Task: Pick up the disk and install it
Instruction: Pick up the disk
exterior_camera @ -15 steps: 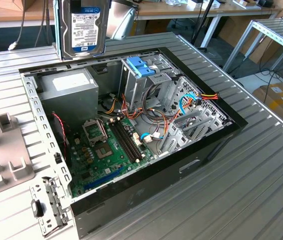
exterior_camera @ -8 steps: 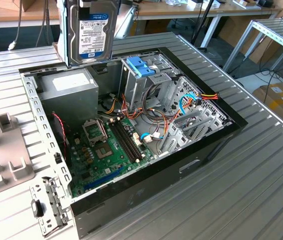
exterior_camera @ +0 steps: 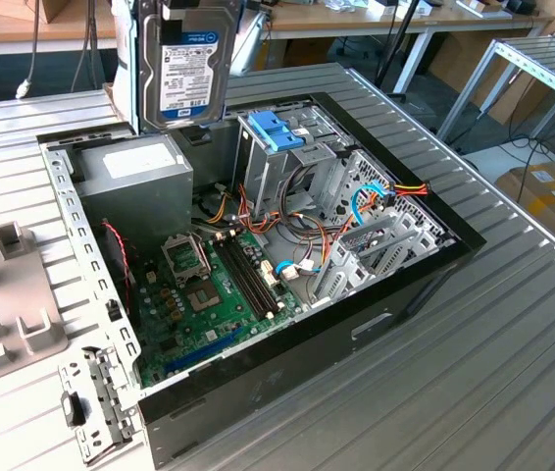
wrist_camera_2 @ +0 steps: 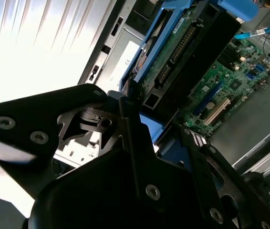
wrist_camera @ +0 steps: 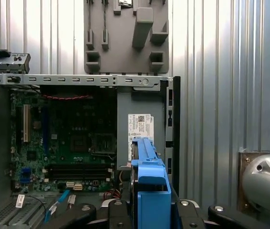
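Grey-cased disk (exterior_camera: 187, 64), just one, upright over one open computer case (exterior_camera: 258, 388), clamped in the single hand (wrist_camera: 150, 210)

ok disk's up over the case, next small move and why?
Probably shift the disk toward the exterior view's right before any descent. The tool holds it upright above the grey power-supply box, while the cage with the light-blue top stands further to that side; lowering here would likely meet the box.
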`<state>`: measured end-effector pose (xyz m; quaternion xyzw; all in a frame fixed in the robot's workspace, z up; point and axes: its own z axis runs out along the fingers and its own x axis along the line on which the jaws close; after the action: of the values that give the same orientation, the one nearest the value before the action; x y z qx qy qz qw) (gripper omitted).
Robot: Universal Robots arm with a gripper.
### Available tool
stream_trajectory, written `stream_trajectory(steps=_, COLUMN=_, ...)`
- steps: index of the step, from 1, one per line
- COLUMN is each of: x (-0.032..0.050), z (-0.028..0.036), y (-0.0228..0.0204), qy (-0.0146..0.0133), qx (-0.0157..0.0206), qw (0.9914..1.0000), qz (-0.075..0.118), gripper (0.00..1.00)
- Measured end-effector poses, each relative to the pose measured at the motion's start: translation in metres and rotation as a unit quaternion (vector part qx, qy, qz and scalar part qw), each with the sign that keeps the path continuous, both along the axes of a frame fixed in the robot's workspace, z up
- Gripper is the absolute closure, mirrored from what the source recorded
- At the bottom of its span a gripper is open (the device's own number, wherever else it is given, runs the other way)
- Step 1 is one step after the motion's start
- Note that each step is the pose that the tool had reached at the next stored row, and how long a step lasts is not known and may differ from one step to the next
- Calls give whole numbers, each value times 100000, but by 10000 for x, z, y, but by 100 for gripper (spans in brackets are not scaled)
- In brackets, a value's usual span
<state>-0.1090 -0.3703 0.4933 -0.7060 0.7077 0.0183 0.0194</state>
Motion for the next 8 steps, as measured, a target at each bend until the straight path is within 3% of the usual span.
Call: stream_trajectory(steps=8, x=24, z=-12, y=-72, qy=0, qx=1, qw=100000, qz=0, gripper=63)
